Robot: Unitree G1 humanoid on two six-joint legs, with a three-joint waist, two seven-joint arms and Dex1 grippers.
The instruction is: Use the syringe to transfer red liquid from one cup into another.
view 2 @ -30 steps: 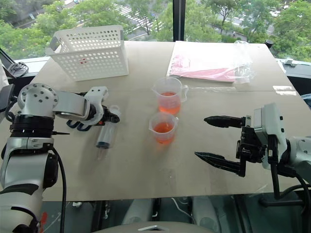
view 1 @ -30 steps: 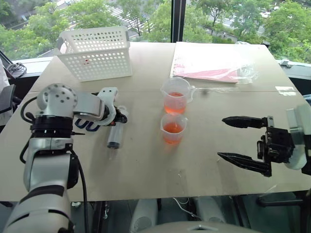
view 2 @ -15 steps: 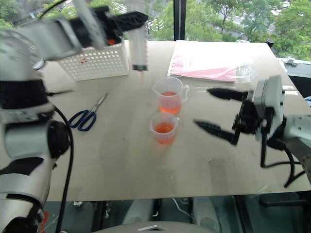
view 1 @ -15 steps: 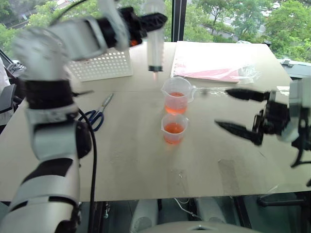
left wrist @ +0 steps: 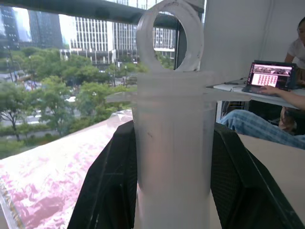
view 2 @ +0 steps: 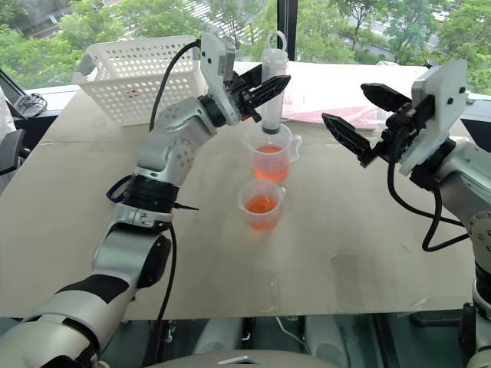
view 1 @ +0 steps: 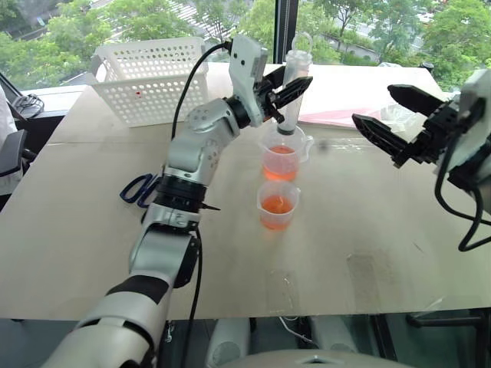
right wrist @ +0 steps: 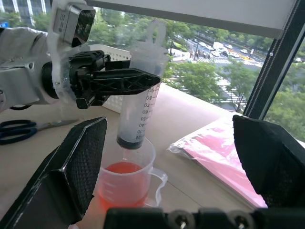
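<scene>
two cups sit mid-table, one behind the other, both holding red liquid (view 1: 280, 162). the left gripper (view 2: 265, 88) is clamped on the syringe (view 2: 271, 86), holding it upright with its tip just above the far cup (view 1: 282, 153), the one with a handle, nearer the table's far edge. the plunger looks pushed in, dark seal low in the barrel, and no red shows inside, so i judge nothing drawn yet. left to do: dip the tip, pull the plunger, move over the near cup (view 1: 276, 204), press out. the right gripper (view 1: 391, 119) hangs wide and empty off to the right of the cups, probably for the plunger. readable writing: printed scale marks on the barrel, roughly 40 to 90; no brand i can make out.
</scene>
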